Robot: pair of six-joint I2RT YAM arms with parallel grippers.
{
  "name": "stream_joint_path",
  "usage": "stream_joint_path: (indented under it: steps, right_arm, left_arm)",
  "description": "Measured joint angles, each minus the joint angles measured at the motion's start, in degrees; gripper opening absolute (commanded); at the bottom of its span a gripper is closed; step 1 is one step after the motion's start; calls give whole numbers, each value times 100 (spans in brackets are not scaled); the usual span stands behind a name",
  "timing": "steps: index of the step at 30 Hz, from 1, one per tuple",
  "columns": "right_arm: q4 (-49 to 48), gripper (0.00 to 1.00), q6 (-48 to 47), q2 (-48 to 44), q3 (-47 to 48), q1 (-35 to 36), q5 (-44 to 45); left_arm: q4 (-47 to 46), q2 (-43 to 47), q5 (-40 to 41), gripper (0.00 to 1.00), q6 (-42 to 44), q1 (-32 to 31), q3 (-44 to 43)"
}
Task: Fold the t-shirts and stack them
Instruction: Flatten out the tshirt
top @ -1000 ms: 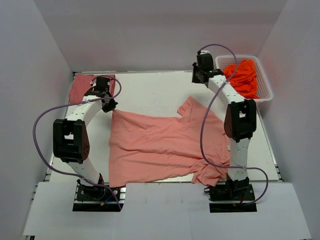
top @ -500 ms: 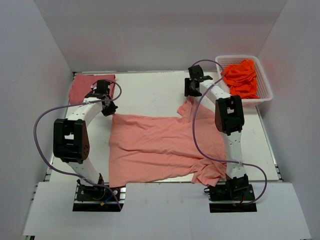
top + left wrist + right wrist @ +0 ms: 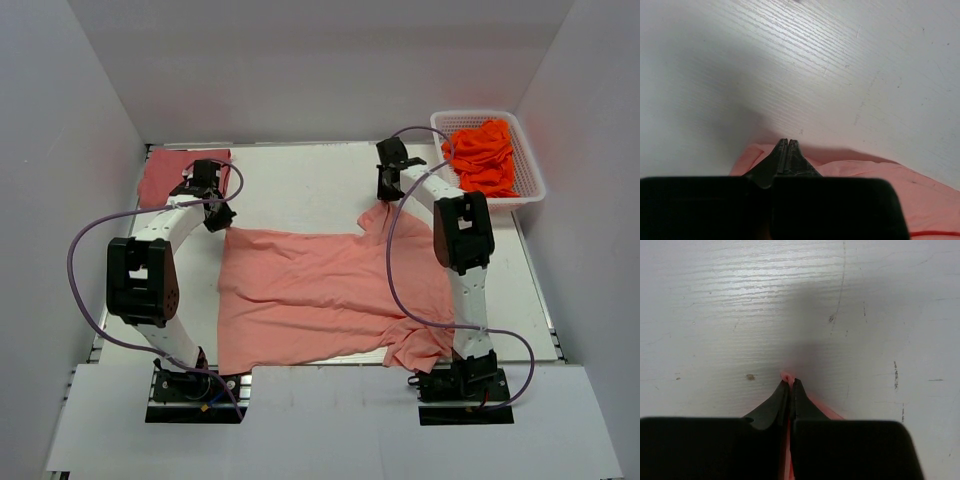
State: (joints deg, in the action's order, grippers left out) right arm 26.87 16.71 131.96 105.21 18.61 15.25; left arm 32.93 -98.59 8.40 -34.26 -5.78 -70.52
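Salmon-pink t-shirt lies spread, wrinkled, mid-table, with one near corner bunched by the right arm's base; rose-red t-shirt sits folded at the far left corner, only a small gap from it. Left gripper: jaws closed tip to tip at the pink shirt's far left corner, cloth edge right at the tips, but an actual pinch cannot be confirmed. Right gripper: jaws closed on the shirt's far right sleeve, a nub of pink cloth showing between the tips; white basket of orange cloth sits just beyond, far right.
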Motion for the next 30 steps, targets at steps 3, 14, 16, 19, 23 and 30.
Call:
stream_joint_path:
  steps: [3,14,16,19,23,30]
  right_arm:
    - [33,0,2,0,44,17,83]
    - [-190,0,-487,-1825,-66,11,1154]
    - [-350,0,-612,-2732,-304,11,1349]
    - [-516,0,-813,-3954,-442,11,1530]
    - [-752,0,-1141,-5355,-461,11,1665]
    - [-822,0,-1818,-6725,-240,15,1456]
  left_arm:
    - [-37,0,-35,0,13,0,0]
    - [46,979,33,0,146,0,-304]
    - [55,1532,76,0,177,-2,-352]
    - [48,2339,151,0,223,-2,-586]
    - [46,3261,240,0,310,-4,-986]
    - [170,4118,179,0,566,-9,-2157]
